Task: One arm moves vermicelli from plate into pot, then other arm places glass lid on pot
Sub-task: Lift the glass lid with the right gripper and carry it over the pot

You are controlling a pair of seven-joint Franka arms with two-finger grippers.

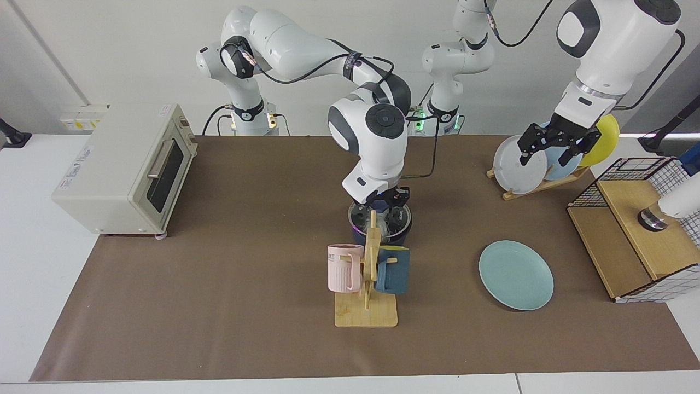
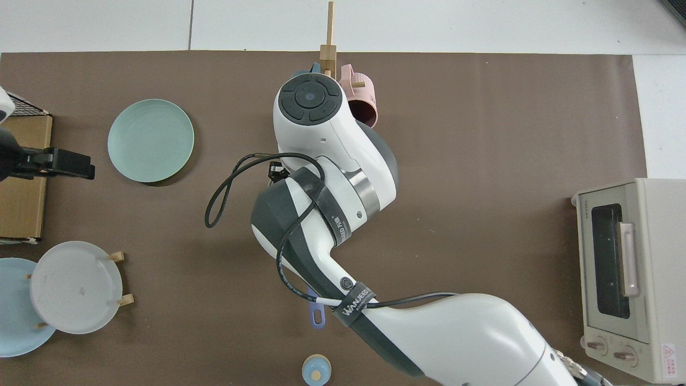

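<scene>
1. Over the middle of the tabletop [image 1: 219, 306], right tool [image 1: 382, 207] lowered onto the pot [image 1: 402, 234], clamped at the centre of the glass lid [image 1: 356, 214]; knob itself hidden between the fingers and behind a wooden post.
2. Glass lid lying roughly level across the pot's mouth, rim over rim; whether fully seated cannot be told.
3. Through the glass, a pale tangle of vermicelli [image 1: 389, 225] inside the pot.
4. From above, pot and lid hidden beneath the right arm; only the tip of the blue pot handle [image 2: 317, 317] peeking out on the far side.
5. Just near of the pot, a wooden mug rack [image 1: 367, 309] with a pink mug [image 1: 344, 268] and a dark teal mug [image 1: 395, 272] hung on it.
6. Well apart from the pot, toward the left arm's side, the plate [image 1: 515, 275] flat on the tabletop and bare.
7. Farther back on that side, left tool [image 1: 552, 146] hanging in the air with fingers spread apart, gripping nothing, in front of a white plate [image 1: 514, 164] standing in a wooden stand; left arm waiting.
8. At the opposite end of the tabletop, a cream toaster oven [image 1: 123, 169], door shut.
</scene>
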